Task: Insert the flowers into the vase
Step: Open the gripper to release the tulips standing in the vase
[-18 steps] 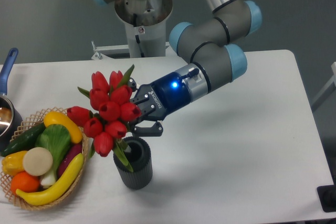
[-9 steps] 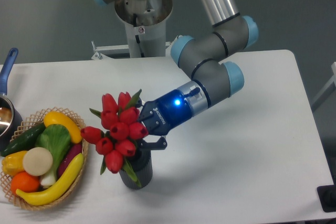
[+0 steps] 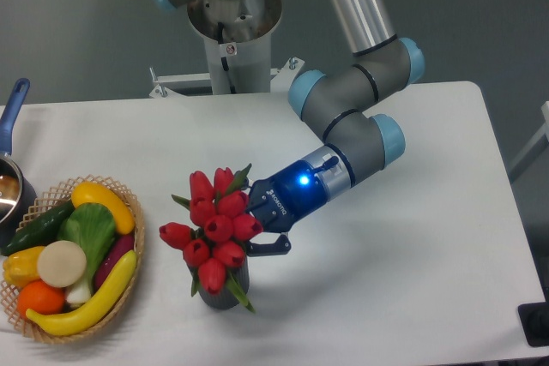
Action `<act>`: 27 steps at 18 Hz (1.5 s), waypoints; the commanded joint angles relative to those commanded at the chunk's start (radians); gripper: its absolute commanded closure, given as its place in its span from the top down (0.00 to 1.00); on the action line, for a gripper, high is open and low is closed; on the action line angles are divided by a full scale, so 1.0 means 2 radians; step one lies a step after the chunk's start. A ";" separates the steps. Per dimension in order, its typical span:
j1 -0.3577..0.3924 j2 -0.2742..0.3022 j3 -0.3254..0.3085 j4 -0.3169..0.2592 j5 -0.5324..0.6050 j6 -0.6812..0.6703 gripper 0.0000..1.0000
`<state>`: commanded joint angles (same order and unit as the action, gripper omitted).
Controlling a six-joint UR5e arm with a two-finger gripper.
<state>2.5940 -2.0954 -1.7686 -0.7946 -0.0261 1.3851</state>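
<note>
Near table centre: flowers (image 3: 216,229) held in gripper at vase (image 3: 223,291), buds just left of gripper (image 3: 257,225); fingers partly hidden behind bunch.

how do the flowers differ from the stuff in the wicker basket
The flowers are all red buds with green leaves; the basket's toy produce mixes yellow, green, orange, white and purple. The flowers are held in the gripper at the vase; the produce lies heaped and untouched. The basket is on the table.
</note>
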 joint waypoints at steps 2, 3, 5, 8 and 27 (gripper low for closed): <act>0.000 -0.005 -0.006 0.000 0.008 0.009 0.34; -0.001 -0.008 -0.010 0.000 0.013 0.021 0.34; -0.002 -0.014 -0.012 0.000 0.014 0.037 0.34; -0.003 -0.016 -0.015 0.000 0.015 0.038 0.37; -0.001 0.009 0.005 0.001 0.100 0.082 1.00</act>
<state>2.5924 -2.0771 -1.7580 -0.7931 0.1732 1.5493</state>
